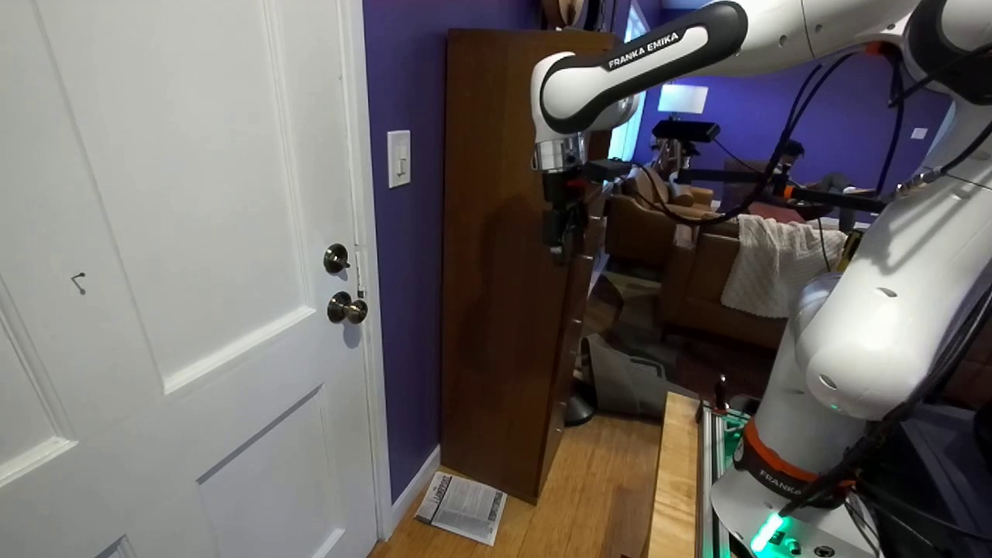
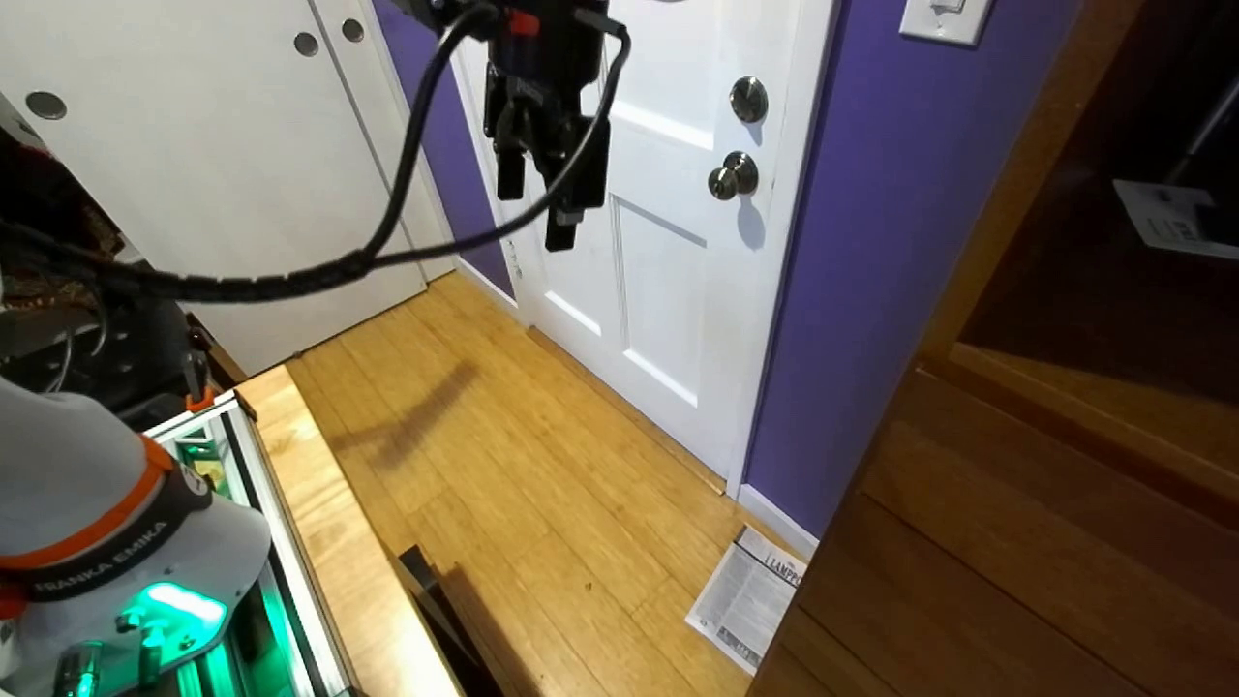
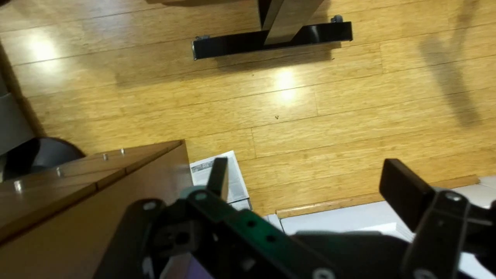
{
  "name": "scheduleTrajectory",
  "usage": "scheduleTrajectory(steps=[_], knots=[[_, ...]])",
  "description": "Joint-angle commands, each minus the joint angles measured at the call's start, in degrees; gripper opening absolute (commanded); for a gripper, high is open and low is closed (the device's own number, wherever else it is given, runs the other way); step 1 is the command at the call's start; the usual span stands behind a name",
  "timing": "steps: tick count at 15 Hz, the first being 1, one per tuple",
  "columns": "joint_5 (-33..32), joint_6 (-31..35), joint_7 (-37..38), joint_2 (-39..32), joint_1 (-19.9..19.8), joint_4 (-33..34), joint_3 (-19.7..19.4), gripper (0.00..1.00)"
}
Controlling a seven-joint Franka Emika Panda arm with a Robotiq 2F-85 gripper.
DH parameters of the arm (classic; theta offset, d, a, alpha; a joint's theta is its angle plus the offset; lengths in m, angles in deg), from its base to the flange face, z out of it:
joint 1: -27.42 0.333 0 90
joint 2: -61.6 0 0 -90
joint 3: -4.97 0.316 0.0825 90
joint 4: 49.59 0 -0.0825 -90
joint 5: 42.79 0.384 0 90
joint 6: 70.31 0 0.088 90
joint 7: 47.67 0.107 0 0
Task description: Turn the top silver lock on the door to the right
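The top silver lock (image 1: 336,258) is a small round disc with a thumb-turn on the white door (image 1: 209,194), near its edge. It also shows in an exterior view (image 2: 748,99); in the wrist view it is out of sight. The bulkier round door knob (image 1: 346,308) sits just below the lock. My gripper (image 1: 562,249) points down, well apart from the door and the lock. In an exterior view its fingers (image 2: 535,213) are spread. In the wrist view the gripper (image 3: 306,164) is open with nothing between the fingers, and the door's bottom (image 3: 329,217) shows beyond.
A tall brown wooden cabinet (image 1: 496,271) stands beside the door, close to my gripper in the wrist view (image 3: 155,186). A newspaper (image 2: 745,600) lies on the floor by it. A light switch (image 1: 399,159) is on the purple wall. A black cable (image 2: 290,281) hangs from the arm.
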Motion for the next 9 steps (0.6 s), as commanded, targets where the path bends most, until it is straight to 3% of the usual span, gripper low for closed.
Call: scheduleTrajectory(steps=[1, 6, 9], knots=[[-6.42, 5.33, 6.89, 1.71, 2.38, -1.38, 6.64, 1.0], [-16.2, 18.42, 18.11, -1.02, 5.33, -1.09, 14.51, 1.0], [-27.49, 25.21, 27.01, -4.9, 5.29, 0.03, 18.21, 1.0]])
